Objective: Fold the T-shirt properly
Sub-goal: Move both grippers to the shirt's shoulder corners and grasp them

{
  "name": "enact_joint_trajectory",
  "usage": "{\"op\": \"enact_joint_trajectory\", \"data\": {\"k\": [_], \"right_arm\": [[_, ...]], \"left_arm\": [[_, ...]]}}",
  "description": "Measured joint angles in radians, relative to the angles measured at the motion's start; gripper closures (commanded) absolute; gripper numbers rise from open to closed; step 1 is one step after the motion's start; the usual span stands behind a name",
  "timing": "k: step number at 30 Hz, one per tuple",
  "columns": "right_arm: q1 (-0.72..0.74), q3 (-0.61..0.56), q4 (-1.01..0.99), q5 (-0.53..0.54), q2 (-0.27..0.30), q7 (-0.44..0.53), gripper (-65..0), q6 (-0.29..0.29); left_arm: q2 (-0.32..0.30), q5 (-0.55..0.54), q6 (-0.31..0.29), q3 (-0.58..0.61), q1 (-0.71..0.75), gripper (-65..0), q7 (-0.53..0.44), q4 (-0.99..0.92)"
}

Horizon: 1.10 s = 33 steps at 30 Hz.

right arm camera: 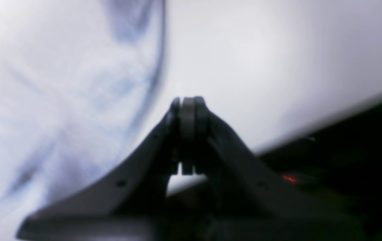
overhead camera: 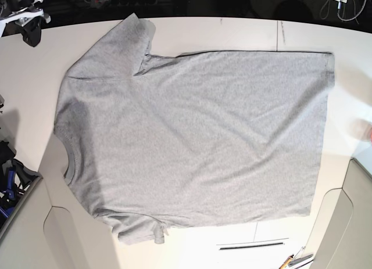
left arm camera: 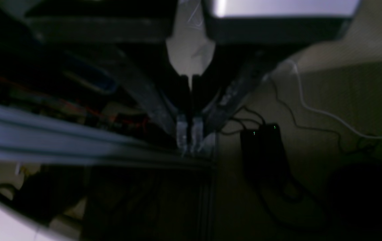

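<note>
You are looking at the very start of the job: the grey T-shirt (overhead camera: 197,141) is lying spread flat on the white table (overhead camera: 244,31), plain side up, with no fold made in it yet. Its ribbed neck is pointing toward the left edge of the base view, the hem toward the right, one sleeve reaching up and the other bunching slightly at the lower edge.

Neither arm is showing over the cloth in the base view. Your left gripper (left arm camera: 189,134) is hanging off the table over a dim floor with cables and a black box, its jaws pressed together on nothing. Your right gripper (right arm camera: 188,110) is clenched too, empty, beside a blurred pale surface.

Every fold is still waiting for you, sleeves and body alike.
</note>
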Motion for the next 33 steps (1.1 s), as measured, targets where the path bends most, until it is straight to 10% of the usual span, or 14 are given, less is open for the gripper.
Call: {"op": "enact_joint_trajectory", "data": {"k": [6, 12, 17, 29, 33], "right_arm": [[0.185, 0.029, -0.112, -0.011, -0.085, -0.033, 0.0, 0.006], [0.315, 0.029, -0.16, -0.134, -0.138, -0.033, -23.2, -0.005], [0.401, 0.004, -0.168, -0.184, -0.153, -0.126, -23.2, -0.055], [0.502, -0.084, -0.328, -0.18, -0.181, -0.121, -23.1, -0.027], [0.503, -0.121, -0.33, -0.198, -0.182, -0.127, -4.3, 0.04]], "left_arm": [[0.006, -0.057, 0.001, -0.003, -0.061, 0.0, 0.089, 0.0], [0.003, -0.085, 0.002, -0.004, -0.099, 0.0, 0.101, -0.001], [0.003, -0.092, 0.001, -0.004, -0.131, -25.6, 0.108, -0.001], [0.003, -0.098, 0.001, -0.004, -0.13, -26.9, 0.108, -0.001], [0.005, -0.098, 0.002, -0.01, -0.148, -26.9, 0.108, -0.001]]}}
